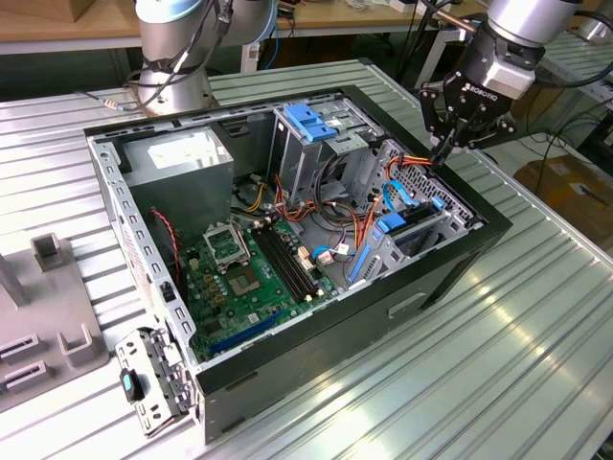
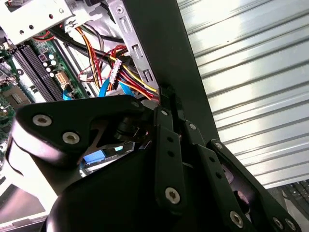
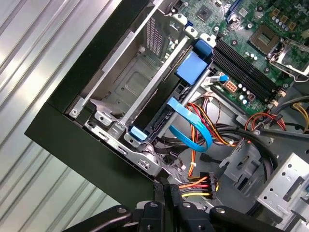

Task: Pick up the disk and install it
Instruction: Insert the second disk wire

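The disk (image 1: pixel 414 228) stands edge-on in the metal drive bay at the corner of the open computer case (image 1: pixel 460 259) on the exterior view's right, its blue rails showing. In the first wrist view the disk (image 3: pixel 159 116) is a dark strip between two blue rail ends, beside an open metal cage. My gripper (image 1: pixel 442 153) hangs above the case's far right rim, nearly shut with wires between its fingers. Its tips (image 3: pixel 165 186) pinch a bundle of red, yellow and orange wires (image 3: pixel 198 184). The second wrist view looks past the gripper (image 2: pixel 166 94) to the same wires.
A grey power-supply box (image 1: pixel 182 158) fills the case's far corner on the exterior view's left. The green motherboard (image 1: pixel 239 278) lies on its floor. A cage with a blue latch (image 1: pixel 311 120) stands mid-case. A blue ribbon cable (image 3: pixel 193 130) loops near the bay. Grey fixtures (image 1: pixel 48 316) sit on the ribbed table.
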`<action>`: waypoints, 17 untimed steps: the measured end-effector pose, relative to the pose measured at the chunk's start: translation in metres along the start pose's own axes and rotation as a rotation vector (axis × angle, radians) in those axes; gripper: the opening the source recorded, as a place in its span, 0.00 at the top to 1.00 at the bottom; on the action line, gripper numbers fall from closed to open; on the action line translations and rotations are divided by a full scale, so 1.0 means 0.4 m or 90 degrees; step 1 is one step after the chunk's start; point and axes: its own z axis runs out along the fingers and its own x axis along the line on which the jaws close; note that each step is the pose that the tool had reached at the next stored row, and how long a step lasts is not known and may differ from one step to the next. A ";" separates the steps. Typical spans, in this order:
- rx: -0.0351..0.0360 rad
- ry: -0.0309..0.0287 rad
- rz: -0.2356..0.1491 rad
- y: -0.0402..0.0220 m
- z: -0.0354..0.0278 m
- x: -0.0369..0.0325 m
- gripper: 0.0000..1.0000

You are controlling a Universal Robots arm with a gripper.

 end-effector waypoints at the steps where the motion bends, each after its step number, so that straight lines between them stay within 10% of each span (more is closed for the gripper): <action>1: 0.0000 0.0000 0.000 0.000 0.000 0.000 0.84; 17: 0.0001 0.0001 0.003 0.040 0.001 -0.020 0.84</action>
